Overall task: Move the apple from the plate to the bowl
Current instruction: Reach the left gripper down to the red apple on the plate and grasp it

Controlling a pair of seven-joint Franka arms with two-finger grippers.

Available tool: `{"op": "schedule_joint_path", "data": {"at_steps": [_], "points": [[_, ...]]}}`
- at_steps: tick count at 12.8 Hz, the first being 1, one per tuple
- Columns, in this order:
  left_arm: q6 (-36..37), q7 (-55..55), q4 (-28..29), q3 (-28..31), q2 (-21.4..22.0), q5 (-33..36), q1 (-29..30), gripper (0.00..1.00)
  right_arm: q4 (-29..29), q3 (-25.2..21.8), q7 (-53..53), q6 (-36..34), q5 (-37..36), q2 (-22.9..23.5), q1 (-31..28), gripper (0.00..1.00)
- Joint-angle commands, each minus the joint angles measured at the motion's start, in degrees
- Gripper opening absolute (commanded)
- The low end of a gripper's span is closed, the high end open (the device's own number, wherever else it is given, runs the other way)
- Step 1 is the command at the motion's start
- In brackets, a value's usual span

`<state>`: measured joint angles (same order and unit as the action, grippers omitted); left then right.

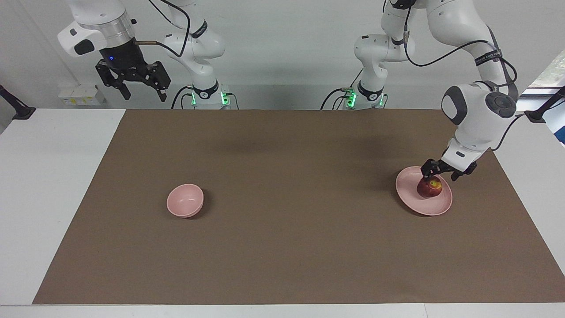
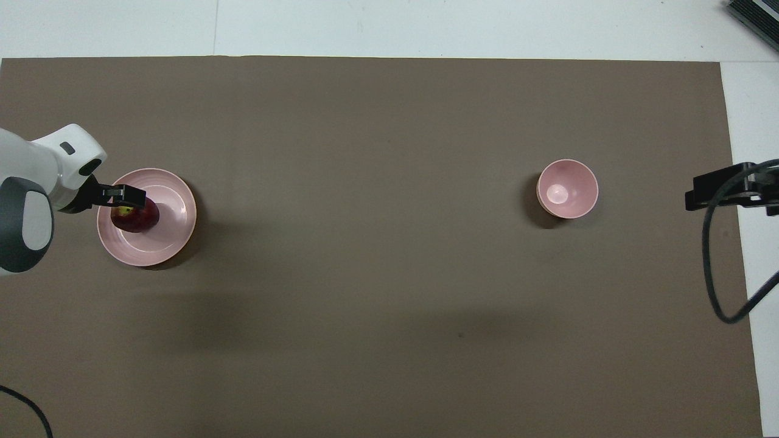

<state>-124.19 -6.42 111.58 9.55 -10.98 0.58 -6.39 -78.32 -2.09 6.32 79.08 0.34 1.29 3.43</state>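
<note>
Brown mat (image 1: 282, 247) covers most of the white table (image 1: 53, 198) — wide bare stretch between the two pink dishes. One plate (image 1: 435, 206) sits toward the left arm's end, close to the mat's edge there; one bowl (image 1: 185, 201), well apart, toward the right arm's end, with open mat all round it. One apple (image 1: 429, 187), dark red, rests on the plate, on the part nearer the robots. Left gripper (image 1: 437, 173) is low at the apple's top; its fingers are spread. Right gripper (image 1: 142, 90) waits high above the right arm's end of the table — fingers spread, holding nothing.
</note>
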Motion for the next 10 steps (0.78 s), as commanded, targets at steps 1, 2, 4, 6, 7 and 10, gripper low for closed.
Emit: {"op": "schedule_joint_path", "data": {"at_steps": [1,2,4,6,7,10], "points": [[-4.04,-0.61,1.88,-0.15,-1.32,-0.92,0.24,1.00,0.54,0.07,-1.04,-0.69,0.54,0.02,-0.61,1.00],[-5.09,-0.61,2.58,-0.15,-1.67,-1.10,0.41,1.00,0.54,0.07,-1.13,-0.77,0.54,0.02,-0.61,1.00],[-7.20,-0.61,5.03,-0.23,-1.76,-1.28,0.41,1.00,0.54,0.07,-1.22,-0.86,0.54,0.02,-0.61,1.00],[-7.82,-0.87,5.84,-0.23,-1.50,-1.72,0.41,1.00,0.54,0.07,-1.13,-0.86,0.54,0.02,-0.61,1.00],[-7.74,-0.79,5.84,-0.23,-1.50,-2.16,0.41,0.92,0.54,0.07,-1.22,-1.12,0.54,-0.06,-0.61,1.00],[-7.12,-0.44,4.96,-0.15,-1.68,-4.35,0.41,0.00,0.54,0.07,-1.22,-1.21,0.54,-0.06,-0.61,1.00]]}}
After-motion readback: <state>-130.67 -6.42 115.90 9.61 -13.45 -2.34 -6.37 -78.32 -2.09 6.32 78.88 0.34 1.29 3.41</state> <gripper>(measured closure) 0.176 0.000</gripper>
